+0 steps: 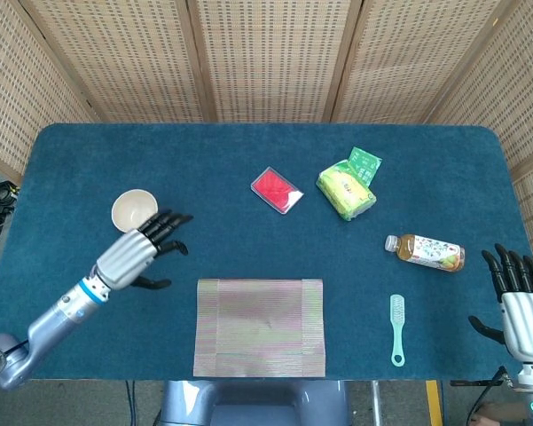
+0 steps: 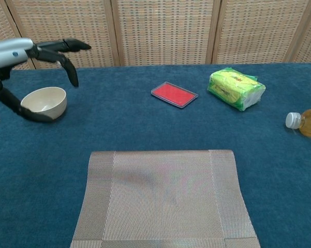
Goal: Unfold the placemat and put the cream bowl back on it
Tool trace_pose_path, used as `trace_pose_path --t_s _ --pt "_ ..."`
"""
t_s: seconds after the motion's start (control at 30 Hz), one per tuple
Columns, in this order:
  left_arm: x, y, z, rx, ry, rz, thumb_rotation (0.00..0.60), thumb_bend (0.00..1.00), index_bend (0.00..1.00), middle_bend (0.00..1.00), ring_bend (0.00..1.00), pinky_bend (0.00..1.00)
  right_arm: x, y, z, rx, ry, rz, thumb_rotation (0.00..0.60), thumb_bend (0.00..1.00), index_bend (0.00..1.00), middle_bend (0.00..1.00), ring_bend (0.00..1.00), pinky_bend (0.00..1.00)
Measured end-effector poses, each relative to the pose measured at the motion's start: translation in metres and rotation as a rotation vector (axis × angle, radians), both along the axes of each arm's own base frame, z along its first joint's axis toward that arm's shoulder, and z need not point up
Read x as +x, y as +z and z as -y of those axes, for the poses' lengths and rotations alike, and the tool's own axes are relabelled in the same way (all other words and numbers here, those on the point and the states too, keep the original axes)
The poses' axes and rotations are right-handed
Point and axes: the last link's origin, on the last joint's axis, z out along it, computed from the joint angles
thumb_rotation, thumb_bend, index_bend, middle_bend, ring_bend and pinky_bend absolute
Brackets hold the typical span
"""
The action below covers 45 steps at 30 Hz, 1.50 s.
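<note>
Cream bowl (image 1: 134,209) sits empty beside left hand (image 1: 133,253), fingers (image 1: 164,224) spread, holding nothing.

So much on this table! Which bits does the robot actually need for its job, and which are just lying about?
Needed for the job:
placemat
cream bowl
left robot hand, open and empty

Just lying about:
red tray
green tissue pack
tea bottle
green brush

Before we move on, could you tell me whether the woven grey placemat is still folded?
Not folded: the woven grey placemat lies flat, with woven borders along both side edges.
</note>
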Motion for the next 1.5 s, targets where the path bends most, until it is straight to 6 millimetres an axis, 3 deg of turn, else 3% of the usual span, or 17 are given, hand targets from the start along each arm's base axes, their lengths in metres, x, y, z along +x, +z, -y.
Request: trace_pose_path --t_s 0.23,0.5,0.83,1.5 --pt "0.006 -0.038 0.051 -0.138 -0.168 -0.11 0.6 0.0 0.43 0.0 0.0 0.0 -0.002 0.0 0.001 0.001 -0.008 0.003 0.6 0.0 0.0 0.0 0.0 0.0" --pt "-0.014 -0.068 0.079 -0.215 -0.194 -0.184 0.6 0.0 0.42 0.0 0.0 0.0 -0.002 -0.001 0.001 0.011 -0.014 0.004 0.6 0.0 0.0 0.0 0.0 0.0" --pt "-0.018 -0.097 0.098 -0.284 -0.228 -0.219 0.6 0.0 0.39 0.0 0.0 0.0 -0.003 -0.001 0.003 0.015 -0.021 0.007 0.6 0.0 0.0 0.0 0.0 0.0" --pt "-0.015 -0.124 0.1 -0.267 -0.271 -0.277 0.6 0.0 0.38 0.0 0.0 0.0 -0.004 -0.001 0.003 0.017 -0.023 0.014 0.6 0.0 0.0 0.0 0.0 0.0"
